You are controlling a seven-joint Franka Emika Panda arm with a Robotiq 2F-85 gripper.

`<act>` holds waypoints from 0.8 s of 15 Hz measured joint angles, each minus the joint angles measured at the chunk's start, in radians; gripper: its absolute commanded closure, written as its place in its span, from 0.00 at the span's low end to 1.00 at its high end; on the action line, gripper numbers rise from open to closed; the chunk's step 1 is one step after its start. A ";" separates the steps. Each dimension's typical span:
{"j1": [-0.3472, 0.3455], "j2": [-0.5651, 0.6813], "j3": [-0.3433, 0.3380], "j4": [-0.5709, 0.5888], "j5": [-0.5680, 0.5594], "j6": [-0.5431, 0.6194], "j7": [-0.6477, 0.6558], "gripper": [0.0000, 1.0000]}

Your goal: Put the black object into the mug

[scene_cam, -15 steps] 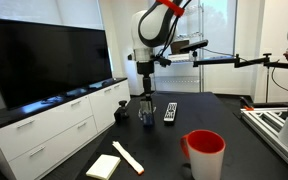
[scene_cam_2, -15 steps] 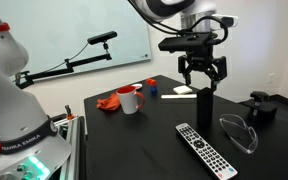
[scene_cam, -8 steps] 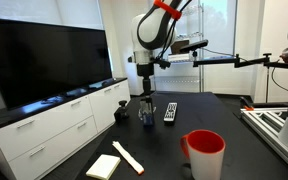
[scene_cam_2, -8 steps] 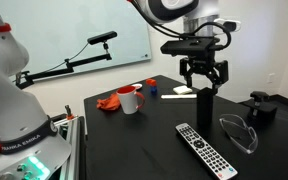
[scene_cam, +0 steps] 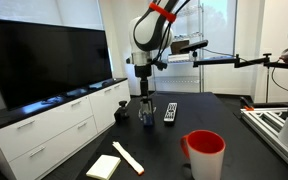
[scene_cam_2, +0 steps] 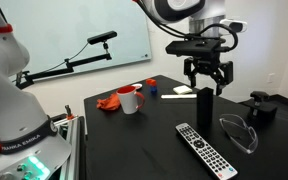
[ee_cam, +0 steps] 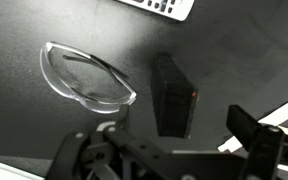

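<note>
The black object (scene_cam_2: 204,104) stands upright on the dark table, also visible in an exterior view (scene_cam: 147,109) and from above in the wrist view (ee_cam: 172,95). My gripper (scene_cam_2: 208,86) hangs open just above its top, with the fingers spread on either side and not touching it; it also shows in an exterior view (scene_cam: 145,94) and in the wrist view (ee_cam: 169,150). The red mug (scene_cam_2: 130,100) stands well away across the table and is nearest the camera in an exterior view (scene_cam: 206,154).
A remote control (scene_cam_2: 206,148) and clear safety glasses (scene_cam_2: 239,132) lie beside the black object. A small dark item (scene_cam: 122,112) stands close by. An orange cloth (scene_cam_2: 108,102) lies by the mug. A white block (scene_cam: 103,166) and a stick (scene_cam: 127,157) lie near the table edge.
My gripper has drifted slightly sideways above the black object, staying open. The black object has not moved.
</note>
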 measured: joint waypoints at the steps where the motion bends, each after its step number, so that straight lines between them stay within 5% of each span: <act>1: 0.000 0.004 0.004 0.006 0.005 -0.012 0.000 0.00; 12: -0.012 0.028 0.013 0.039 0.018 -0.083 0.000 0.00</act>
